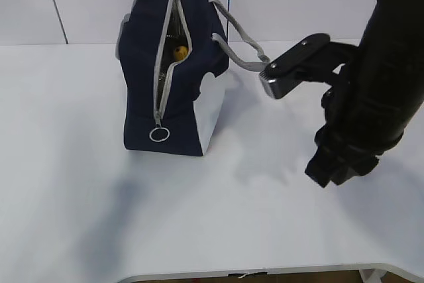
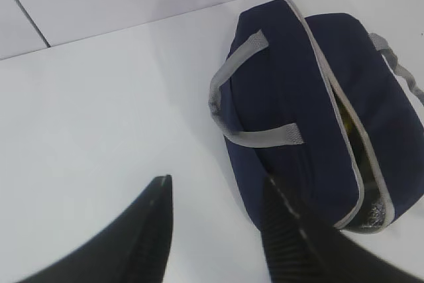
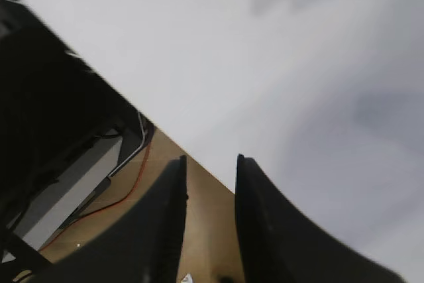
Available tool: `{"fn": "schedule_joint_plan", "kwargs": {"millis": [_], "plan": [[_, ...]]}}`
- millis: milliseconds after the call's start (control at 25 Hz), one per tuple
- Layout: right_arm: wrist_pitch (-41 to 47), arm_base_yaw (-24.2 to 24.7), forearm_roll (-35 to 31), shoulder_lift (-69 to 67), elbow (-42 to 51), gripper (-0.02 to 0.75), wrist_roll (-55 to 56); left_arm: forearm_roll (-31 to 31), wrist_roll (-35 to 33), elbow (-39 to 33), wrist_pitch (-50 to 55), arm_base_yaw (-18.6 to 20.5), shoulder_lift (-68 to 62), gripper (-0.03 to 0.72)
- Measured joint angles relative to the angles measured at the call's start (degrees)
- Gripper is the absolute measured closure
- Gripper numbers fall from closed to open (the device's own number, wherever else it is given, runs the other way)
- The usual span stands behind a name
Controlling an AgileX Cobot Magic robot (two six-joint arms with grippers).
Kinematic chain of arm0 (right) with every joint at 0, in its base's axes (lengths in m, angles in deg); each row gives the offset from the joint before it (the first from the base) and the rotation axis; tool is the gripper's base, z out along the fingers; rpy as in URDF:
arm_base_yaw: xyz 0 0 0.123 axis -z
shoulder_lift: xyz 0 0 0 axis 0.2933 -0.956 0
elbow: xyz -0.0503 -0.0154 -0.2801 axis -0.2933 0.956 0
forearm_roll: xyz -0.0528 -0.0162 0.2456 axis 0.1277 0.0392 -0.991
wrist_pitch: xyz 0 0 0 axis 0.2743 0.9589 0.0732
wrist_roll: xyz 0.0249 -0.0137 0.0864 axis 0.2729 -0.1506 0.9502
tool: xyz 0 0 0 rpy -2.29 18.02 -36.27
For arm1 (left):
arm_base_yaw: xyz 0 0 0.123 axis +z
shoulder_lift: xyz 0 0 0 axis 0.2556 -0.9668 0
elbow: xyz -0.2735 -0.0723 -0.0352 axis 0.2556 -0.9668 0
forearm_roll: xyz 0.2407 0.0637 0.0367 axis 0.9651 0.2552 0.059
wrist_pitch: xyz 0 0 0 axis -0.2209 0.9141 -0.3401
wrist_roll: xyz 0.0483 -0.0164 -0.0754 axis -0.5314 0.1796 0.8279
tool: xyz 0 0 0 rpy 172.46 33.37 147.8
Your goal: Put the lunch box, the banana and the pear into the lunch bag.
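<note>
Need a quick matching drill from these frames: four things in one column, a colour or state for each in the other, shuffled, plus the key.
Things
1. lunch bag
2. ring pull
3. pear
4. left gripper

States
A. open, holding nothing
B. seen through the zipper gap, inside
C. navy, standing on the table, zipper partly open
D. hanging at the zipper's lower end

Pairs: 1-C, 2-D, 3-B, 4-A

lunch bag [image 1: 173, 84] on table [image 1: 79, 164], back-left | pear [image 1: 179, 52] inside bag | right arm [image 1: 371, 97] to bag's right
</note>
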Motion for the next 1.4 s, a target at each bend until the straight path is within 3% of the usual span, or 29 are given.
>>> {"fn": "schedule_joint_plan", "kwargs": {"millis": [160,440,720,1040,1400], "plan": [[0.2,0.0,3.8,0.9,-1.6,0.507,7.8,0.0,0.4,0.0,0.0,0.0,0.0,0.372],[-21.7,0.0,2.9,8.6,2.3,0.507,8.7,0.0,0.5,0.0,0.0,0.0,0.0,0.372],[-42.3,-0.5,3.2,12.7,17.2,0.507,7.1,0.0,0.5,0.0,0.0,0.0,0.0,0.372],[-75.7,-6.7,3.7,11.4,30.7,0.507,3.8,-0.3,0.5,0.0,0.0,0.0,0.0,0.372],[-91.8,-6.9,3.8,-0.2,32.3,0.507,4.1,-0.6,0.5,0.0,0.0,0.0,0.0,0.372]]}}
